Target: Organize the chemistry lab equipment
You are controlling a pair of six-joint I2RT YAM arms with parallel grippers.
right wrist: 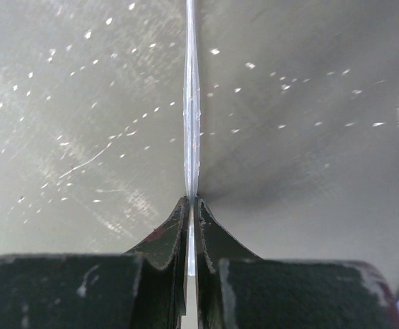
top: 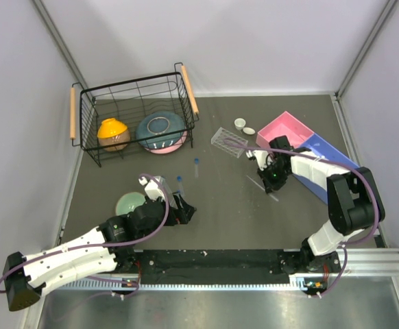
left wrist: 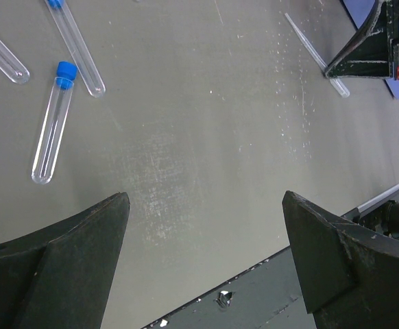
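Observation:
A long thin clear pipette (right wrist: 192, 103) lies flat on the grey table, and my right gripper (right wrist: 192, 200) is shut on its near end. From above, the same pipette (top: 256, 184) runs slantwise under my right gripper (top: 271, 185). Left of the table's middle my left gripper (left wrist: 205, 199) stands wide open above bare table with nothing between its fingers. A blue-capped tube (left wrist: 52, 123) lies ahead of it to the left, another tube (left wrist: 76, 44) beyond. The clear tube rack (top: 228, 140) and two tiny white cups (top: 240, 123) sit at the back centre.
A black wire basket (top: 90, 130) at the back left holds an orange bowl (top: 113, 133) and a blue bowl (top: 161, 130). A green bowl (top: 129, 202) sits beside my left arm. A pink tray (top: 285, 130) and a blue tray (top: 330, 154) lie at the right.

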